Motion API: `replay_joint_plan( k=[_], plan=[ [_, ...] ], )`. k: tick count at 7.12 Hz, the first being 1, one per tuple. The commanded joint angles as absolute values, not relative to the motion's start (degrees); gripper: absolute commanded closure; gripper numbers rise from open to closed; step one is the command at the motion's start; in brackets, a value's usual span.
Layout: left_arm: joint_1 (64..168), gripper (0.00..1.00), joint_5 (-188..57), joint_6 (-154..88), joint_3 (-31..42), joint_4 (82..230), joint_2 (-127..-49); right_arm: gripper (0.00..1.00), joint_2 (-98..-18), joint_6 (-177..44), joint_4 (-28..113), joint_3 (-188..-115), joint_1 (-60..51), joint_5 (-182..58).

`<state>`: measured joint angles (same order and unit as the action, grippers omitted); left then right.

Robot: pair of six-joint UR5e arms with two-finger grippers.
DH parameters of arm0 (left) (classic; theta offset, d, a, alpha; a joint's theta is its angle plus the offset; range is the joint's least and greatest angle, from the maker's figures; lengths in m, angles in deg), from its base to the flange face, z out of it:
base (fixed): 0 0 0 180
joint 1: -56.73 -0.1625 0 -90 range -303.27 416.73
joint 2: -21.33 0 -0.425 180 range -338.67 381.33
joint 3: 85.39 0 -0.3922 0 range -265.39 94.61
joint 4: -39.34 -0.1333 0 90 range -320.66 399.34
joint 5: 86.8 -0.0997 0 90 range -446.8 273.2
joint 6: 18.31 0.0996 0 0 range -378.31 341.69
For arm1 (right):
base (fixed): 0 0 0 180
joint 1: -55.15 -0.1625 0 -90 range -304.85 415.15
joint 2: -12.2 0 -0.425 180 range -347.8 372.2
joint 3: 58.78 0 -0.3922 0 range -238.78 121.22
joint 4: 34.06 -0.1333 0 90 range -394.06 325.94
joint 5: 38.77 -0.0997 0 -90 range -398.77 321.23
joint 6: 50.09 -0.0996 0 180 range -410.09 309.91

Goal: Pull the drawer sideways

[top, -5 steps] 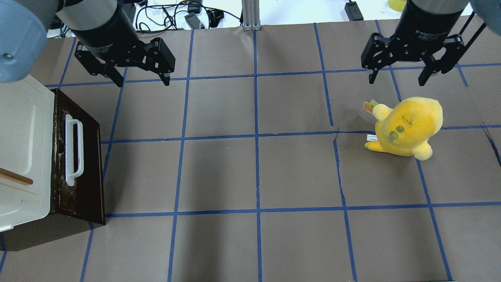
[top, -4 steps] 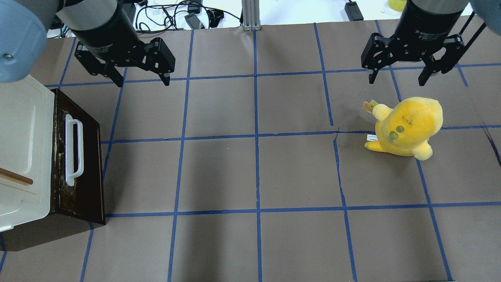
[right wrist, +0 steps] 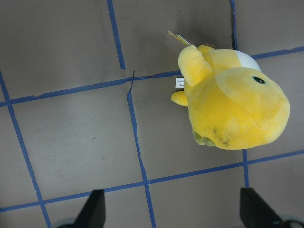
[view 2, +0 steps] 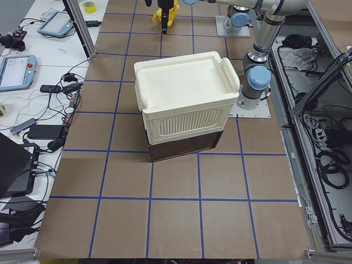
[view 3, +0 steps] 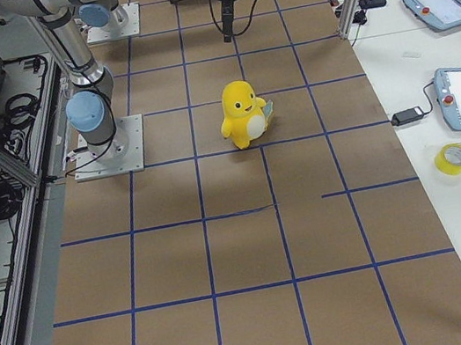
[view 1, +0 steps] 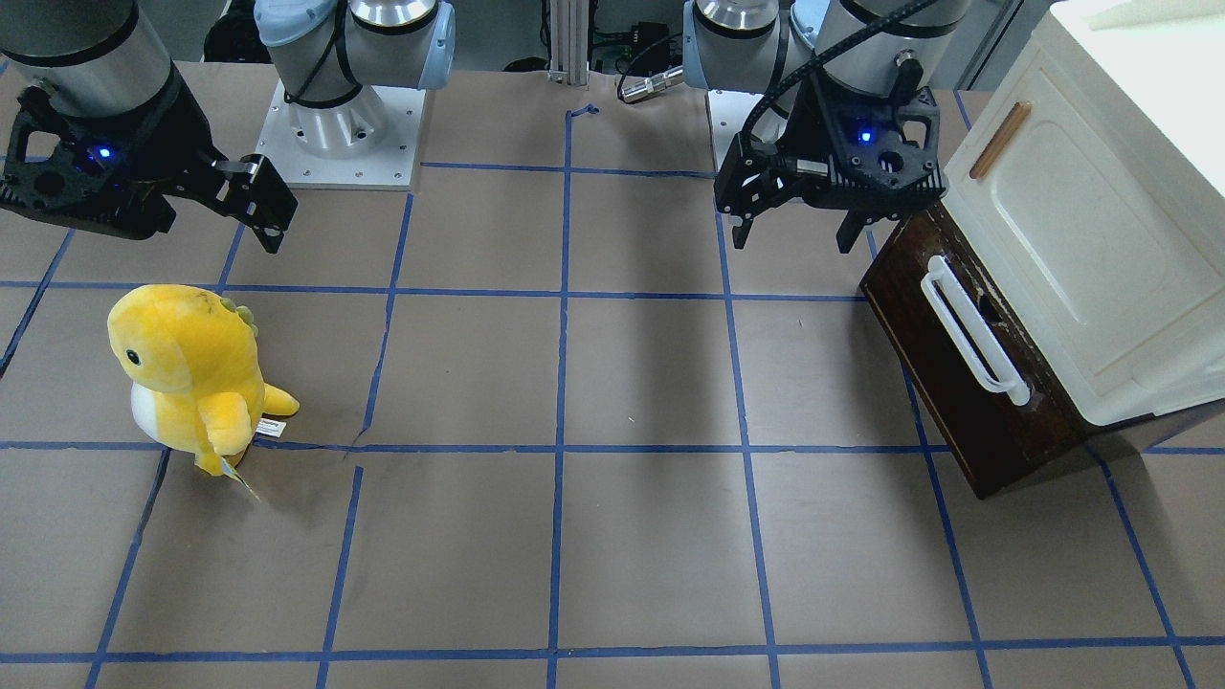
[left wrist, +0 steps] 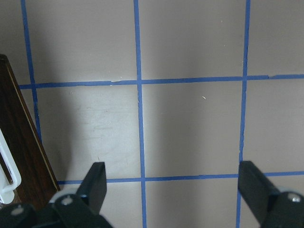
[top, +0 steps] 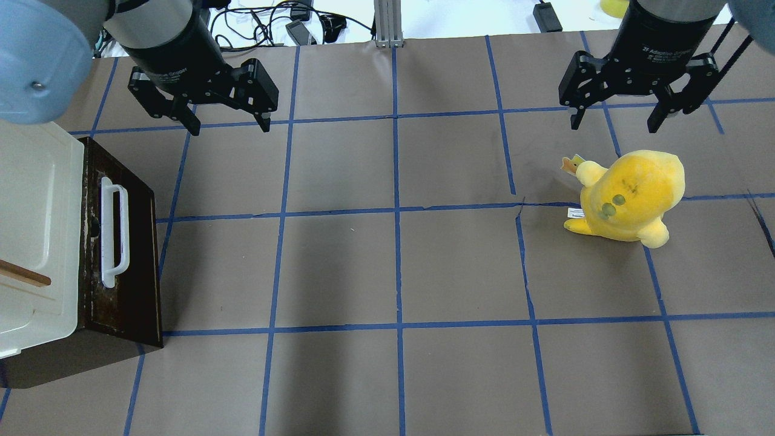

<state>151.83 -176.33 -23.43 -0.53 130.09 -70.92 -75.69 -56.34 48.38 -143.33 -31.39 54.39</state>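
Overhead exterior looks down on the drawer. Its dark brown front and long white bar handle face the open tabletop, and the front sits close against the body beneath the cream cabinet.

The left end effector hangs above the tabletop just off the end of the drawer nearest the robot's bases. Its fingers are spread wide, hold nothing, and are clear of the handle. The right end effector is well apart from the drawer, far out on the side the handle faces. Its fingers are likewise spread and empty, above a yellow plush toy.

Exterior front-facing adds the tilt: the drawer front leans back under the cabinet, and a small wooden handle shows on the cream door.

The left wrist-mounted view catches only a sliver of the drawer's dark front and a tip of the white handle at its edge. Bare tabletop lies between the parted fingers.

The right wrist-mounted view shows the plush from above, lying ahead of its parted fingers.

Exterior left shows what the others cannot, the cabinet's lidded top and ribbed side over a dark brown base, while the drawer front is turned away from it.

Exterior right frames the plush, standing upright, with a bit of the drawer's dark front showing at the top edge.
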Motion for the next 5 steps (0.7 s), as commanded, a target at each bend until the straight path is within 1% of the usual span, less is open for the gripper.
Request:
replay_joint_plan(
  k=[1, 3, 5],
  plan=[
    [154.36, 0.0, -177.93, -25.59, 0.38, 129.43, -74.27, 0.0, -75.69, -56.33, 48.38, -143.33, -31.42, 54.39],
    [156.56, 0.0, -185.55, -30.15, 4.84, 129.08, -78.14, 0.0, -75.69, -56.33, 48.38, -143.33, -31.42, 54.39],
    [158.5, 0.0, -200.37, -33.4, 10.29, 129.16, -80.17, 0.0, -75.69, -56.33, 48.38, -143.33, -31.42, 54.39]
  ],
)
